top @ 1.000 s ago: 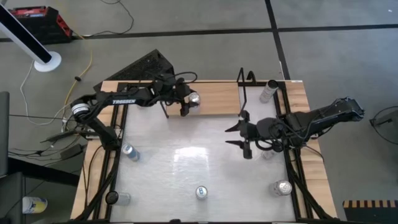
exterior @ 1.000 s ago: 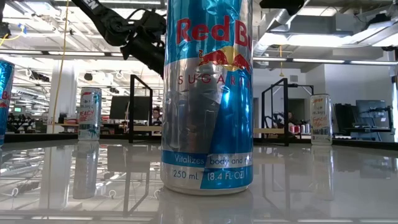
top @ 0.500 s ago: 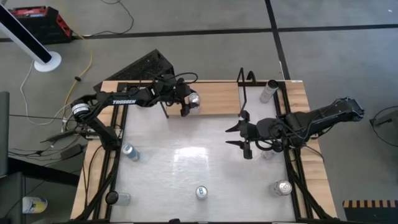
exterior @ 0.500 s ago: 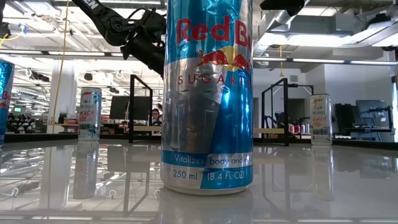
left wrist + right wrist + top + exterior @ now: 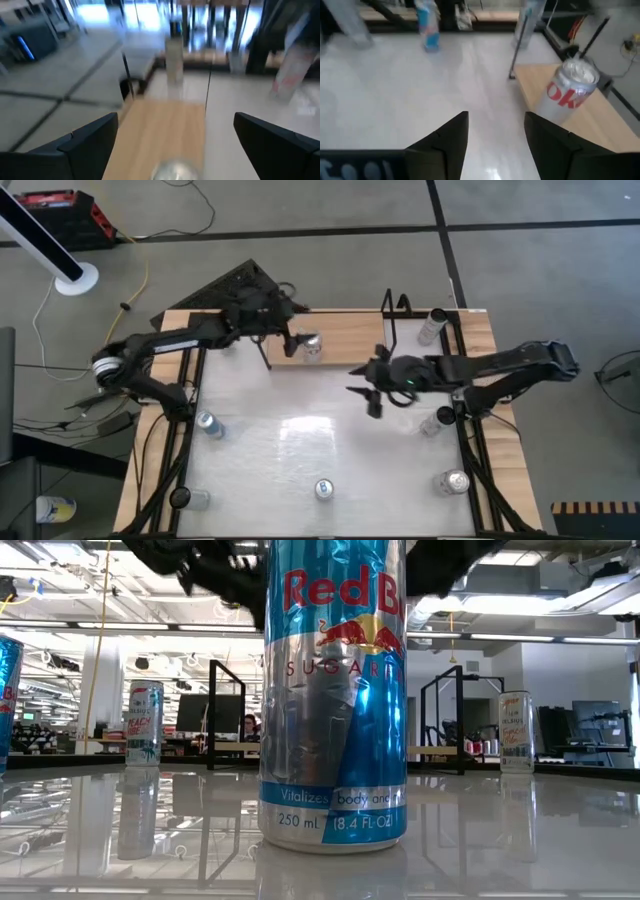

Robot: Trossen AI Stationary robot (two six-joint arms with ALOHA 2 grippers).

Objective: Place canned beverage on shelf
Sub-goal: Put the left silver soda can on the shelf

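One silver can is standing upright on the light-wood shelf, near its left end, with nothing touching it. The left gripper is hanging just beside the can, fingers spread wide and empty. The right gripper is hovering over the white worktop in front of the shelf, fingers parted, holding nothing.

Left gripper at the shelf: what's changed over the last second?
The left gripper has let go of the can and pulled back off it, leaving it upright on the shelf. The right gripper, empty, has swung toward the table's middle. Loose cans on the table haven't moved.
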